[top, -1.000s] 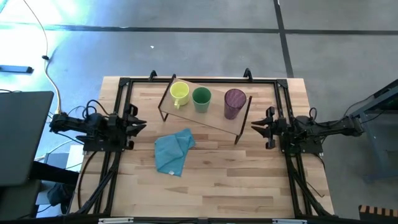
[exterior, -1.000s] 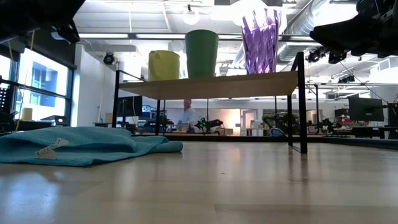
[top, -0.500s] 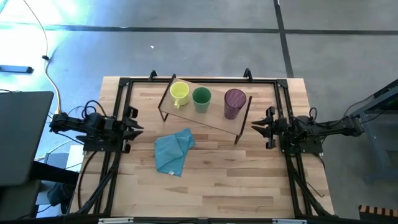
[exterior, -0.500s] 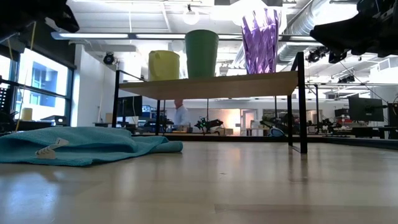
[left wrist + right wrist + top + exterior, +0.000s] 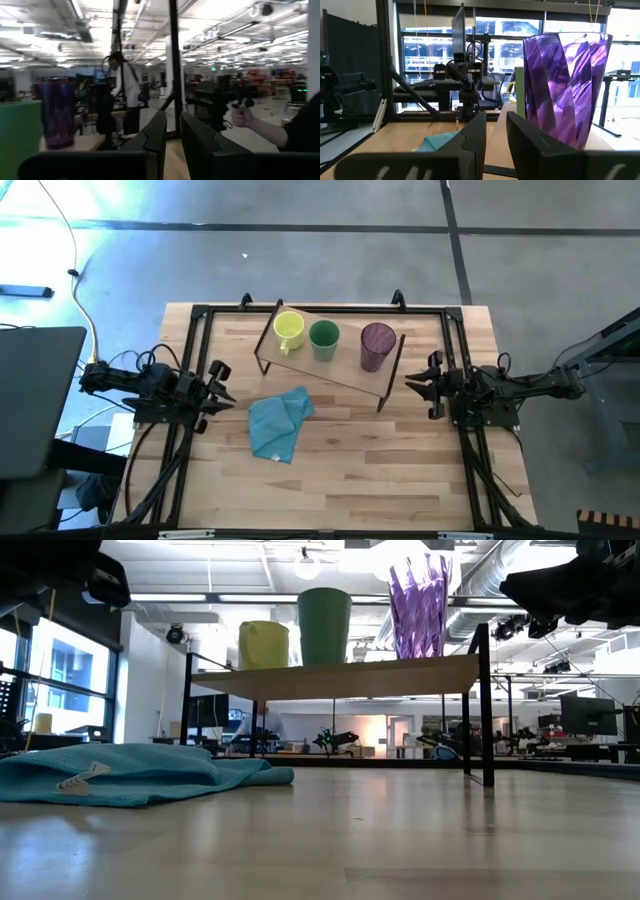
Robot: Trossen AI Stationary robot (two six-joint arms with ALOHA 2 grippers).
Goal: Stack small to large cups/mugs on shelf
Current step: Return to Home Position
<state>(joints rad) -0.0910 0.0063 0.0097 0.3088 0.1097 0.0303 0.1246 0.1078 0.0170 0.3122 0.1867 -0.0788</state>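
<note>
Left pincer (image 5: 225,386), right pincer (image 5: 410,384): narrowly apart

Yellow mug (image 5: 289,329), green cup (image 5: 324,337), faceted translucent purple tumbler (image 5: 377,343), light blue cloth (image 5: 278,423), pale wood shelf (image 5: 340,369)

- Three drinking vessels, all on top of the shelf (image 5: 345,371): one yellow mug (image 5: 288,329), one green cup (image 5: 324,336) and one purple tumbler (image 5: 377,345).
- One shelf, standing on the desk (image 5: 340,475).
- One blue cloth (image 5: 278,424), lying on the desk near the shelf's yellow-mug end.
- Two arms with one end effector each: the left end effector (image 5: 222,387) is off the shelf's mug end, and the right end effector (image 5: 412,383) is off its tumbler end.
- One desk.
</note>
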